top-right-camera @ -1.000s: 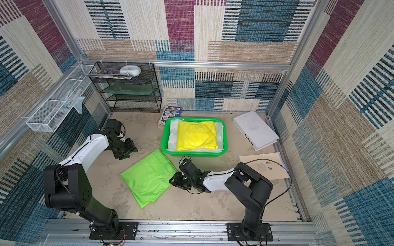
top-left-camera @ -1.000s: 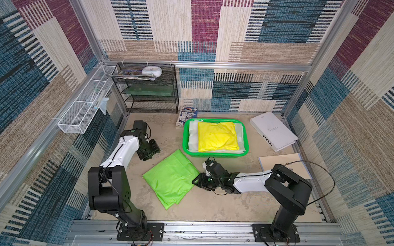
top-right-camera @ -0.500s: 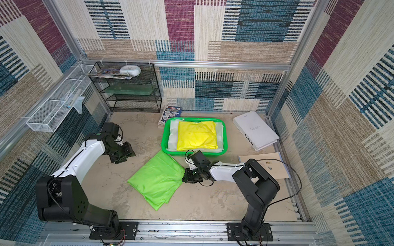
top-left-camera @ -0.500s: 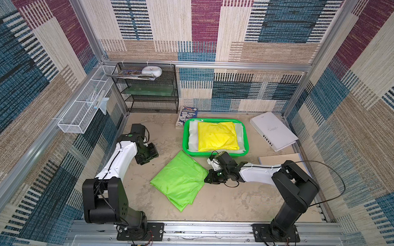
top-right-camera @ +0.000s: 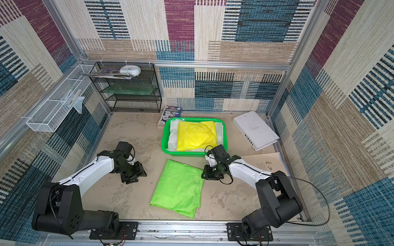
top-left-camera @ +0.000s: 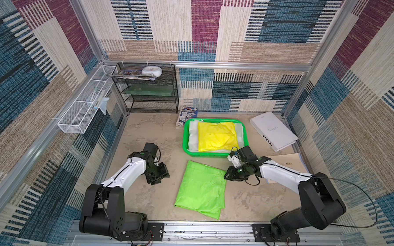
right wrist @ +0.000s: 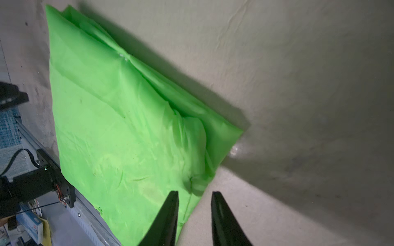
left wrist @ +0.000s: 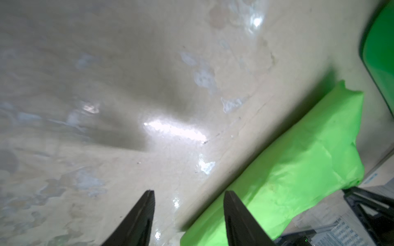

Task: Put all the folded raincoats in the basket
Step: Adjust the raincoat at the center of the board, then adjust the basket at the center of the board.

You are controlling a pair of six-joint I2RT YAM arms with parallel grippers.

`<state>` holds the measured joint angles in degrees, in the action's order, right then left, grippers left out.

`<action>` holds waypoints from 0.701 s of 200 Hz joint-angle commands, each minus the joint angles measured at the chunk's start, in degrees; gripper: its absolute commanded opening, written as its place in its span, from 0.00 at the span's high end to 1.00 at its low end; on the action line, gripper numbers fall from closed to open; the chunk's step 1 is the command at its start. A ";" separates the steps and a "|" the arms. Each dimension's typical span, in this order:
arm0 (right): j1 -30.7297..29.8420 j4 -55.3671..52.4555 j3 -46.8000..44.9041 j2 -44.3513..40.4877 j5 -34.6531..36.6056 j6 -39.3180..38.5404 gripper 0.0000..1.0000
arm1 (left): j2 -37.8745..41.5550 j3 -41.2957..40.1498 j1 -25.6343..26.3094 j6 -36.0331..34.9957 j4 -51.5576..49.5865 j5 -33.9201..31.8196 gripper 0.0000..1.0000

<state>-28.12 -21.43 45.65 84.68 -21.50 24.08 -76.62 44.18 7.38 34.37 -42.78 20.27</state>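
Observation:
The folded raincoat (top-left-camera: 201,190) (top-right-camera: 179,189) is lime green and lies flat on the table, just in front of the green basket (top-left-camera: 184,136) (top-right-camera: 164,135). A yellow folded coat (top-left-camera: 216,135) on white sheeting fills the basket. My right gripper (top-left-camera: 229,175) (right wrist: 194,192) is open at the raincoat's (right wrist: 119,127) right far corner, one finger over the cloth and one over the table, holding nothing. My left gripper (top-left-camera: 159,175) (left wrist: 188,192) is open, low over the table, just left of the raincoat (left wrist: 287,170).
A black mesh rack (top-left-camera: 150,89) stands at the back left, a white wire basket (top-left-camera: 84,107) hangs on the left wall. A white binder (top-left-camera: 273,131) and a cardboard sheet (top-left-camera: 285,161) lie at the right. A booklet (top-left-camera: 187,115) leans behind the basket.
The raincoat has slid right. My right gripper was shut on its corner and has opened. The left gripper moved nearer to the raincoat.

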 commanded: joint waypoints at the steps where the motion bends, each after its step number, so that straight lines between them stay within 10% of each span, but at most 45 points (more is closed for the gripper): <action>1: 1.19 2.72 1.08 -2.72 1.75 0.82 0.45 | 3.37 -2.49 3.92 3.01 5.16 6.65 0.43; 70: 2.03 8.75 -10.47 -10.25 -8.45 11.40 0.38 | 6.93 -8.65 10.16 4.56 10.71 9.56 0.43; 140: 1.93 16.89 -11.94 -1.14 -13.69 12.36 0.74 | 9.31 -11.97 12.79 8.24 11.59 9.43 0.45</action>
<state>-26.11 -7.16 31.14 79.88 -34.70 36.73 -68.77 33.28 19.66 40.51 -31.64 28.91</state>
